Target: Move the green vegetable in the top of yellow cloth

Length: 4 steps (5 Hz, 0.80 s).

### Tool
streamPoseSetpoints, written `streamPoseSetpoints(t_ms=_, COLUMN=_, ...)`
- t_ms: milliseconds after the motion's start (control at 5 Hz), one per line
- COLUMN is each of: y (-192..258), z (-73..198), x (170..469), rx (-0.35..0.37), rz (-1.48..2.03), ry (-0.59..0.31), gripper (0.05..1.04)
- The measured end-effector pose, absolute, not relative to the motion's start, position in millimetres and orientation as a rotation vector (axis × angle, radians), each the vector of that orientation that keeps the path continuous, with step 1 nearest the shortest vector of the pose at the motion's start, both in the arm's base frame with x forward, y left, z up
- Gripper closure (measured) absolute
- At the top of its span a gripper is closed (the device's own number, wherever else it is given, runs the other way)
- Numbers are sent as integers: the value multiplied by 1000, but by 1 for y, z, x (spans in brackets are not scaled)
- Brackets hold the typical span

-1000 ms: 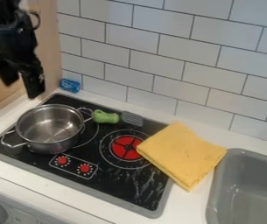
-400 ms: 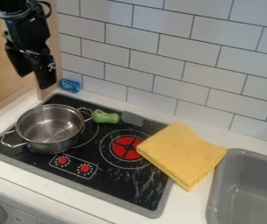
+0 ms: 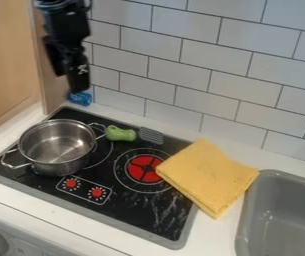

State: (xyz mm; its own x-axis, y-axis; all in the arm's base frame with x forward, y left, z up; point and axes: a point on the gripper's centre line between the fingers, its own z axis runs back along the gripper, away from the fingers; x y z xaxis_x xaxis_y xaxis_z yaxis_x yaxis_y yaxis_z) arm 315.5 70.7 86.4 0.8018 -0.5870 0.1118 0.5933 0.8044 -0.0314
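High at the upper left, above the back corner of the stove, hangs the black gripper [image 3: 68, 75], its fingers open and apart, holding nothing. The green object [image 3: 120, 133], rounded with a slight waist, lies on the stove's back edge, right of the pot, below and to the right of the gripper. A grey slotted piece [image 3: 150, 135] touches or nearly touches its right end. The folded yellow cloth [image 3: 208, 175] lies flat across the stove's right edge and the white counter, with bare fabric on top.
A steel pot [image 3: 58, 147] with two handles stands on the left of the black stove [image 3: 134, 210]. Behind it, a blue object [image 3: 80, 98] sits against the tiled wall. At the right is a grey sink [image 3: 281, 215]. A wooden panel [image 3: 8, 65] rises at the left.
The gripper has moved right and somewhat up from the left side of the view. The green object, cloth and pot have stayed where they were.
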Motion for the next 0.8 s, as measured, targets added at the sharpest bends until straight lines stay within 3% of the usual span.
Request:
streamPoseSetpoints(t_ms=400, y=31, z=59, x=334, rx=-42, rz=-928, ry=-3, gripper=85)
streamPoseSetpoints(t_ms=800, y=22, z=28, x=346, rx=-62, rz=-1040, ry=92, gripper=85)
